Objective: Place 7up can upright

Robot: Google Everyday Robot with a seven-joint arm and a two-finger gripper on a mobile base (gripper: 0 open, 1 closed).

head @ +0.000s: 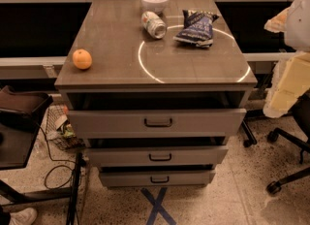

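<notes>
The 7up can (153,24) lies on its side near the back middle of the grey cabinet top (111,40), its shiny end facing the front right. It sits just in front of a white bowl (155,0) and left of a dark blue chip bag (196,27). My gripper (277,21) shows as a pale shape at the right edge of the camera view, beyond the cabinet's right side and well apart from the can, with the white arm (298,20) behind it. Nothing is seen held in it.
An orange (82,59) rests near the top's left edge. Below the top, three drawers (157,122) stand slightly pulled out. An office chair base (286,146) is on the floor at right, dark furniture (19,122) and a wire basket (60,129) at left.
</notes>
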